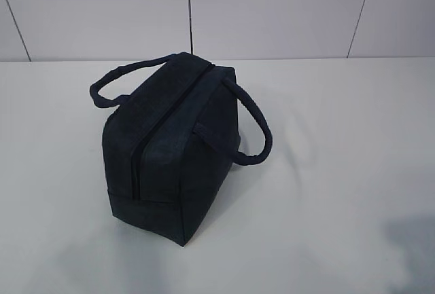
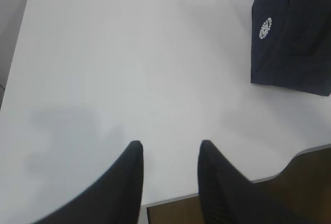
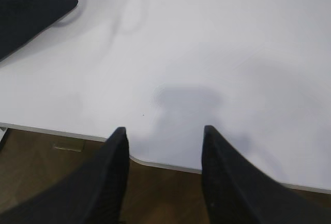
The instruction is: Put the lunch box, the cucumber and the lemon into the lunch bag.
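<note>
Lunch bag [image 1: 173,141] stands zipped on white table [image 1: 340,172].

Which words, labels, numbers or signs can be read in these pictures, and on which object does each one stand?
No readable words or numbers appear in any view.
Lunch bag: one small round white emblem on its side, seen in the left wrist view; it is too small and blurred to read.
Table, wall and both grippers: no text.

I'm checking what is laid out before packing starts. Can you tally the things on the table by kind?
Lunch bag, dark navy, zipper closed: 1
Lunch box: 0 in view
Cucumber: 0 in view
Lemon: 0 in view
Total on the table: 1
</note>
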Controlling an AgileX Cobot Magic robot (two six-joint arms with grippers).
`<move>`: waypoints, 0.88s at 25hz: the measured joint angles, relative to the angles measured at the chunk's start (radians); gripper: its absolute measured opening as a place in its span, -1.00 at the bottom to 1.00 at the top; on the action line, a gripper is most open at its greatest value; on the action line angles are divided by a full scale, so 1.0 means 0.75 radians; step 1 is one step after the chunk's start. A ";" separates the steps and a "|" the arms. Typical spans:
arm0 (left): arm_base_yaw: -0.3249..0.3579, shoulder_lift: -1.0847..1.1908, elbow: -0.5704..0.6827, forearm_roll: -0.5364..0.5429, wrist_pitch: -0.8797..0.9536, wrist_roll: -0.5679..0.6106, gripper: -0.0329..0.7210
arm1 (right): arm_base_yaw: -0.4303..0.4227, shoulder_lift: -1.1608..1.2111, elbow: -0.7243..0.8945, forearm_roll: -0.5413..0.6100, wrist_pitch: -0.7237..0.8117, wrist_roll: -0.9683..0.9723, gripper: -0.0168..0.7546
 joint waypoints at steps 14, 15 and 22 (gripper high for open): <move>0.000 0.000 0.000 0.000 0.000 0.000 -0.28 | 0.000 0.000 0.000 0.000 0.000 0.000 -0.06; 0.000 0.000 0.000 0.000 0.000 0.000 -0.28 | 0.000 0.000 0.000 0.000 0.000 0.000 -0.06; 0.000 0.000 0.000 0.000 0.000 0.000 -0.28 | 0.000 0.000 0.000 0.000 -0.001 0.000 -0.05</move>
